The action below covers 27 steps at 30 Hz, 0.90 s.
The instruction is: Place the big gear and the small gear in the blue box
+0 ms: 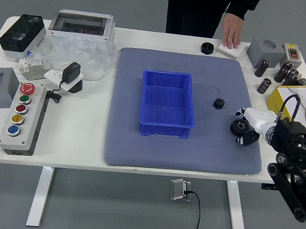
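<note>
The blue box [165,131] stands on the grey-blue mat, with nothing visible inside. To its right lies the small black gear [218,103]. Farther right, near the mat's right edge, is the big black gear [239,127]. My right hand [242,126] reaches in from the right at the big gear, its dark-tipped fingers spread on the gear's far and near sides; contact cannot be made out. My left hand is out of view.
At the far side a person's hand rests on a white object [231,49], beside a black round part [207,48]. A yellow box [283,102] and dark cylinders [264,86] stand right of the mat. A button panel [24,126] and plastic wrap [87,56] lie left.
</note>
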Motion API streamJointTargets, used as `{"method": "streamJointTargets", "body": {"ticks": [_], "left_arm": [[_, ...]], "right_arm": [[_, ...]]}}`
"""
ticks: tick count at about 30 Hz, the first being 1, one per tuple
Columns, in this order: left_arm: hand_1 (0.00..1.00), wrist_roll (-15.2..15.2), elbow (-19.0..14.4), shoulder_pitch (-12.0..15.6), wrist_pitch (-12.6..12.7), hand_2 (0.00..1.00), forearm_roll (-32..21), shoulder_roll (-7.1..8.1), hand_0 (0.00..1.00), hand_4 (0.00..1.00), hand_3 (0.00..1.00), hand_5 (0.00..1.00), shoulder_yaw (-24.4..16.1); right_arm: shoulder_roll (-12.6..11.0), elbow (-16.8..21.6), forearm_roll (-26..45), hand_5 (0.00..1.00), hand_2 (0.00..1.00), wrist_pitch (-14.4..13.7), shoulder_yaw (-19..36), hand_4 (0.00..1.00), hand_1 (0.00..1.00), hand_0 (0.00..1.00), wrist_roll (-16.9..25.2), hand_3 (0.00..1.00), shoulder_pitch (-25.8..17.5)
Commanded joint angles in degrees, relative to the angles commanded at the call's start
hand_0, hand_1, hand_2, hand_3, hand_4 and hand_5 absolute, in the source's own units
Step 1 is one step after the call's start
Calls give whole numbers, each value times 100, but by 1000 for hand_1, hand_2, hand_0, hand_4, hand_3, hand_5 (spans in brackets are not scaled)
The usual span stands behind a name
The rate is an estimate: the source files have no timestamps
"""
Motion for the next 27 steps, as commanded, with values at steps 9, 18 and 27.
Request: {"method": "streamJointTargets", "body": {"ticks": [9, 18, 27], "left_arm": [[744, -1, 0, 0, 0, 730, -4, -2, 778, 546, 666, 233, -6], [744, 1, 0, -6, 3, 730, -4, -7, 778, 546, 666, 232, -17], [744, -1, 0, -7, 5, 728, -15, -12, 778, 545, 665, 231, -19]], "right_arm": [[31, -81, 0, 164, 786, -22, -20, 773, 741, 788, -1, 781, 69], [46, -156, 0, 178, 770, -64, -22, 745, 726, 781, -8, 718, 123], [60, -223, 0, 198, 728, -84, -28, 706, 686, 766, -13, 670, 140]]}}
